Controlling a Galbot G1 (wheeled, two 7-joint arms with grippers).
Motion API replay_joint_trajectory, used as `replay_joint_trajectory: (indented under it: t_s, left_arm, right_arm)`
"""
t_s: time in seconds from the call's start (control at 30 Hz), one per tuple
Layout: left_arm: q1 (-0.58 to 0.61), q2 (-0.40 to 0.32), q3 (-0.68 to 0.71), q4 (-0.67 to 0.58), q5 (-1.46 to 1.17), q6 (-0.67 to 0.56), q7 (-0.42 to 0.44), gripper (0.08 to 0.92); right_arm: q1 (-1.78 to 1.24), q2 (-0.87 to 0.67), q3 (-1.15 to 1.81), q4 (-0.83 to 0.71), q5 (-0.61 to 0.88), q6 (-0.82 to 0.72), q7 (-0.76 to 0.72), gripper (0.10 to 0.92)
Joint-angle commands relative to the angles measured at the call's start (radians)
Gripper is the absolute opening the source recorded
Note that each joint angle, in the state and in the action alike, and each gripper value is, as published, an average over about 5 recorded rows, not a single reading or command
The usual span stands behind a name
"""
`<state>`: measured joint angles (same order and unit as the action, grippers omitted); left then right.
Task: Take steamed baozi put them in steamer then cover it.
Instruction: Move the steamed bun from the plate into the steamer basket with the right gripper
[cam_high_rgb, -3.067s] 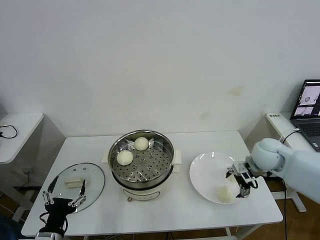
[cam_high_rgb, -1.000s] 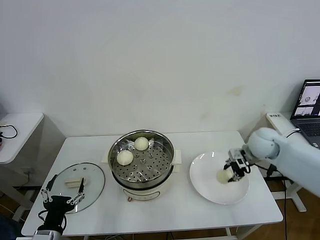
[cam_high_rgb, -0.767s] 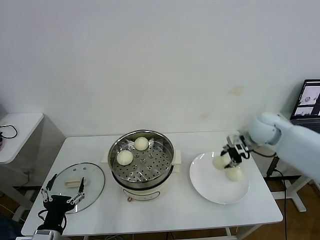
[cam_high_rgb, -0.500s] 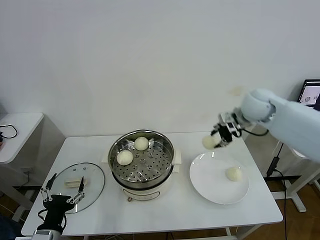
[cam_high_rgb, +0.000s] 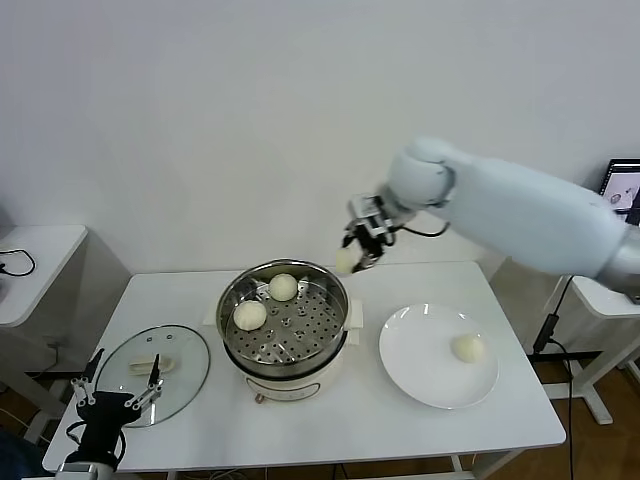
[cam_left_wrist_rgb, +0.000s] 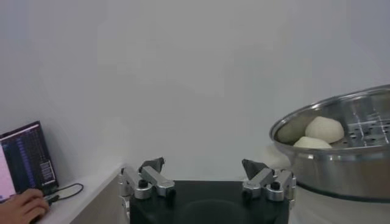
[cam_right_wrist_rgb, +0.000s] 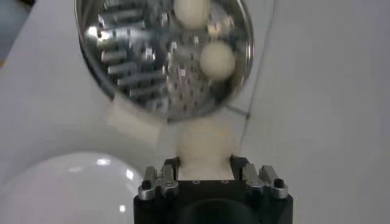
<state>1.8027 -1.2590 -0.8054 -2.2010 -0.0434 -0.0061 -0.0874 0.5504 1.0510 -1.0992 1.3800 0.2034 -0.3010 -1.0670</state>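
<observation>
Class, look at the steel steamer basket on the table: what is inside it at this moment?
Inside the steamer lie two buns on the perforated floor. A third bun, gripped by the right gripper, hangs above the rim. Beneath the floor nothing can be seen.

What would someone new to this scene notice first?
The right claw, held high above the steamer's far right rim, clamps a baozi in mid-air. Below it, two more baozi sit on the perforated floor, and a last one lies on the white plate to the right. The glass cover lies flat on the table at the left, with the open left claw just in front of it.
</observation>
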Motion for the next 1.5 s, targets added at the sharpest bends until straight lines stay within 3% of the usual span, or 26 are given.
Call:
replay_joint_trajectory:
  t_s: [0.03, 0.63, 1.2, 1.3, 1.5]
  left_arm:
    - [0.001, -0.001, -0.025, 0.0, -0.008, -0.001, 0.0, 0.823]
    - [0.016, -0.029, -0.046, 0.012, -0.011, -0.023, -0.006, 0.823]
    - [0.009, -0.03, -0.039, 0.018, -0.011, -0.025, -0.007, 0.823]
    - [0.008, -0.028, -0.038, 0.02, -0.011, -0.025, -0.006, 0.823]
    - [0.006, -0.025, -0.039, 0.021, -0.011, -0.024, -0.006, 0.823]
  right_arm:
    - [-0.038, 0.251, -0.05, -0.043, 0.017, 0.069, 0.028, 0.543]
    - [-0.119, 0.317, -0.149, -0.057, -0.237, 0.337, 0.006, 0.543]
    - [-0.113, 0.3, -0.152, -0.025, -0.235, 0.378, -0.038, 0.543]
    - [-0.109, 0.295, -0.146, -0.02, -0.22, 0.379, -0.035, 0.567]
    - [-0.081, 0.275, -0.131, -0.006, -0.189, 0.376, -0.036, 0.721]
